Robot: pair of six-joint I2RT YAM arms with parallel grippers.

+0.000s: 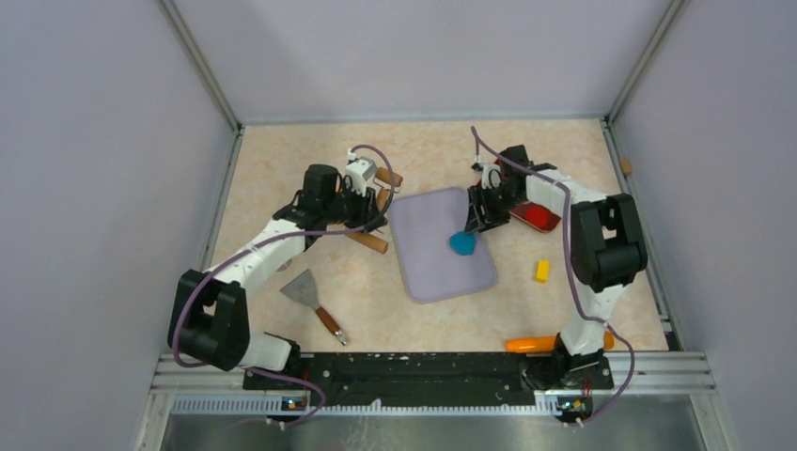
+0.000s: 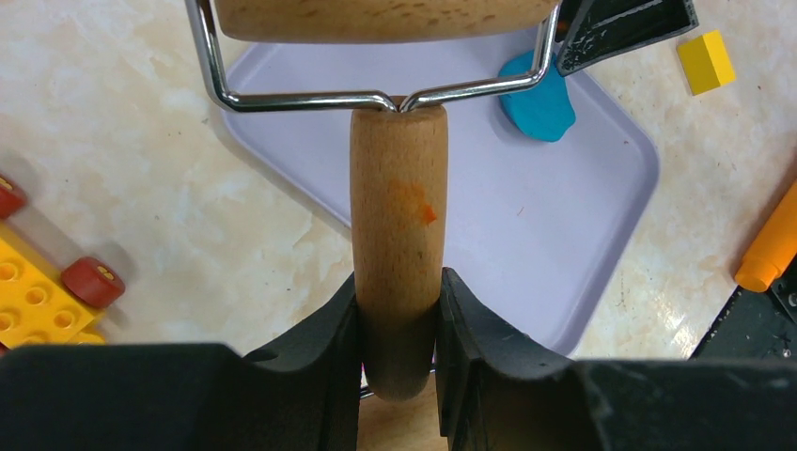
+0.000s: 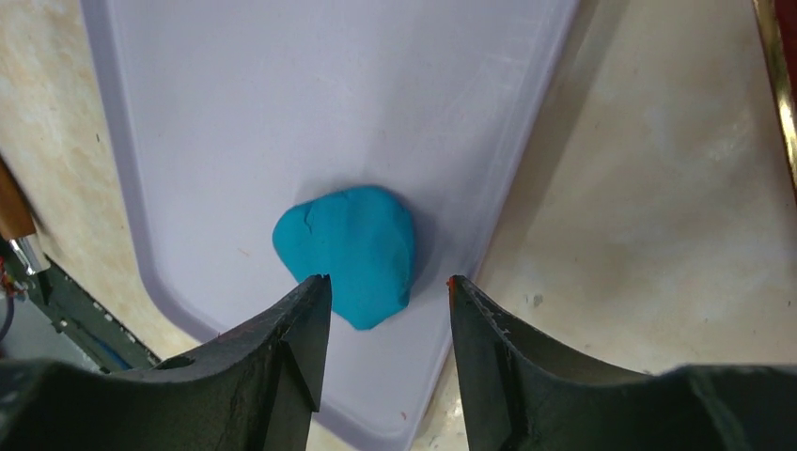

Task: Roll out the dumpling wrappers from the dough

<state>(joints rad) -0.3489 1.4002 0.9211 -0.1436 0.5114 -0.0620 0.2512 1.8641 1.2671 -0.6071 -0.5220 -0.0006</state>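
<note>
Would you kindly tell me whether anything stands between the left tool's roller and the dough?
Only bare mat separates the roller from the dough. The right tool hangs open just over the dough's edge and would likely obstruct rolling.

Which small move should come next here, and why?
Probably lift the right gripper clear of the dough: its jaws stand open over this unflattened lump on the mat, while the left gripper holds the roller at the mat's edge.

teal-blue dough (image 3: 350, 251): one rounded, thick lump, lying near lavender mat (image 3: 282, 103) right edge.
</note>
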